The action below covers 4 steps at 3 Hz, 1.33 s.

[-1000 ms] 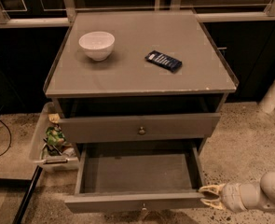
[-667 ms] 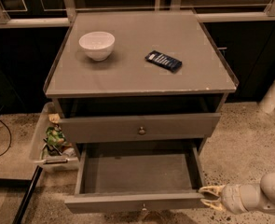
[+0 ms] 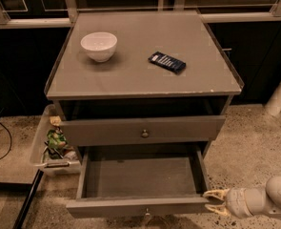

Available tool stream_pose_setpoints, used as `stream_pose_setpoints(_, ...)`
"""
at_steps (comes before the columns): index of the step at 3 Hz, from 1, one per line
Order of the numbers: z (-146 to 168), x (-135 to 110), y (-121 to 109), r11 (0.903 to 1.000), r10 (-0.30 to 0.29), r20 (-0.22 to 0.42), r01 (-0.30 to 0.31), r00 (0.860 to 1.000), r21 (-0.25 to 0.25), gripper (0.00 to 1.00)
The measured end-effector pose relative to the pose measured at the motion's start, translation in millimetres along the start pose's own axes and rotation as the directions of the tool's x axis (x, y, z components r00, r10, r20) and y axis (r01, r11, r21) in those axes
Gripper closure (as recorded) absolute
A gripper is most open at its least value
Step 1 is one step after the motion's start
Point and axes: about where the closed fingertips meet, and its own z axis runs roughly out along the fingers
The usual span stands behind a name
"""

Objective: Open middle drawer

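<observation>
The grey cabinet has its middle drawer (image 3: 140, 206) pulled far out, with its empty inside showing and a small round knob (image 3: 147, 213) at the centre of its front. The uppermost drawer (image 3: 142, 130), with its own knob, sits above it and looks closed. The lowest drawer is hidden under the open one. My gripper (image 3: 210, 201), with cream fingers on a white arm, is at the lower right, right beside the open drawer's front right corner. It is open and holds nothing.
A white bowl (image 3: 99, 46) and a dark flat packet (image 3: 166, 62) lie on the cabinet top (image 3: 140, 80). A clear bin (image 3: 54, 147) of snack bags stands on the floor at the left. A white pole (image 3: 280, 97) stands at the right.
</observation>
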Motion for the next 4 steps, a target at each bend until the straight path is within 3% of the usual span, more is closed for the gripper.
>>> stream_pose_setpoints(1, -13.0, -22.0, -9.9, 0.9981, -0.058, -0.003, 0.058, 0.998, 0.021, 0.16)
stream_pose_setpoints(2, -28.5, -54.2, -21.9, 0.9894, -0.141, -0.013, 0.141, 0.990, 0.033, 0.00)
stream_pose_setpoints(3, -42.3, -83.7, -31.7, 0.9756, -0.214, -0.033, 0.216, 0.976, 0.042, 0.00)
stream_pose_setpoints(4, -43.9, -86.0, -33.2, 0.9744, -0.219, -0.036, 0.221, 0.975, 0.042, 0.00)
